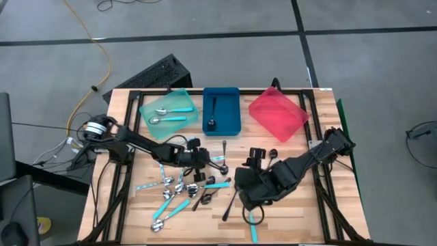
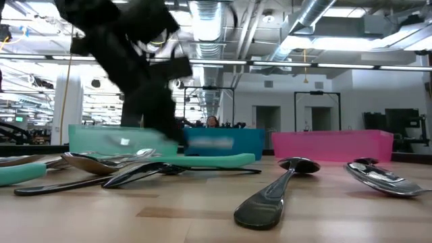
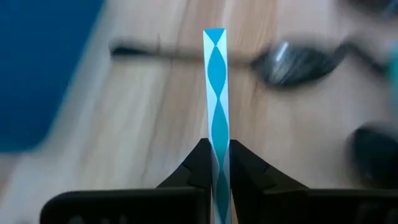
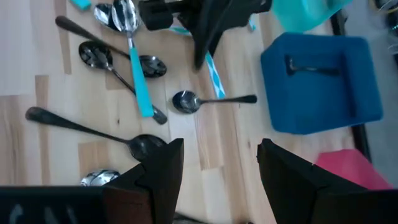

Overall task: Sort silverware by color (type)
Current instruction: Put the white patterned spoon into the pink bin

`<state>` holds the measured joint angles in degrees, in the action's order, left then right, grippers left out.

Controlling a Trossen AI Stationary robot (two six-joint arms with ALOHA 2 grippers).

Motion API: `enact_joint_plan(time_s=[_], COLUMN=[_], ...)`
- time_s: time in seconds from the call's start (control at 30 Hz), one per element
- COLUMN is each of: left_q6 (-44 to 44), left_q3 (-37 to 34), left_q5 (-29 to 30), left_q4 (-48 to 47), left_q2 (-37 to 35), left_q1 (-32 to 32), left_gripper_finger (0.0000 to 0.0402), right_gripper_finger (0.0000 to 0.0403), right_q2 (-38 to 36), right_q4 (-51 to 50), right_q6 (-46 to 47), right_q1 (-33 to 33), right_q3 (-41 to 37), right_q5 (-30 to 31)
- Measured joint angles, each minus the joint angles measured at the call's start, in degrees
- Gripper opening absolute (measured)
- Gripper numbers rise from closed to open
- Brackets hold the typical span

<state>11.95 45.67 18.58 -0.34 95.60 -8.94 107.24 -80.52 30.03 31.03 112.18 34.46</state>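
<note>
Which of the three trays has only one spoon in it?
The blue tray, the middle one, holds a single black spoon. The teal tray has two teal-handled spoons, and the red tray has none.

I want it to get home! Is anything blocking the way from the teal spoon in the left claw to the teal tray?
Nothing visible blocks it. The left claw pinches the teal-handled spoon, and bare table lies between it and the teal tray.
</note>
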Motion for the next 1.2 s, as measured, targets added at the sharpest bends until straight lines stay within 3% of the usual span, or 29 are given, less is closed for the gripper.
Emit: enact_joint_plan(time_s=[0.23, 0.53, 0.7, 0.83, 1.0, 1.1, 1.2], left_q6=[-2.45, -11.64, -15.29, -16.06, -17.22, -18.93, -20.01], left_q3=[0.02, 0.08, 0.09, 0.09, 0.07, 0.09, 0.09], left_q5=[1.44, 1.39, 1.31, 0.85, -2.56, -6.25, -6.93], left_q4=[0.12, 7.42, 8.24, 8.33, 9.57, 11.77, 13.36], left_q2=[-13.98, -31.7, -38.43, -41.49, -42.72, -42.73, -42.7], left_q1=[-0.05, -2.23, -2.83, -2.8, -2.8, -2.83, -2.85], left_gripper_finger=[0.0014, 0.0014, 0.0015, 0.0016, 0.0018, 0.0018, 0.0019], right_gripper_finger=[0.0224, 0.0224, 0.022, 0.0207, 0.0186, 0.0178, 0.0174], right_q2=[0.0, -0.02, -2.53, -8.58, -18.72, -23.97, -29.03], right_q4=[3.94, 9.33, 9.15, 9.08, 11.17, 26.0, 49.45], right_q6=[1.34, -0.3, -7.74, -17.26, -19.41, -24.44, -33.38], right_q1=[3.59, 8.12, 5.56, -0.48, -10.38, -15.53, -18.08], right_q3=[0.0, 0.02, 0.02, 0.02, -0.1, -7.18, -22.67], right_q5=[8.15, 32.1, 35.76, 27.57, 14.34, 1.83, -11.54])
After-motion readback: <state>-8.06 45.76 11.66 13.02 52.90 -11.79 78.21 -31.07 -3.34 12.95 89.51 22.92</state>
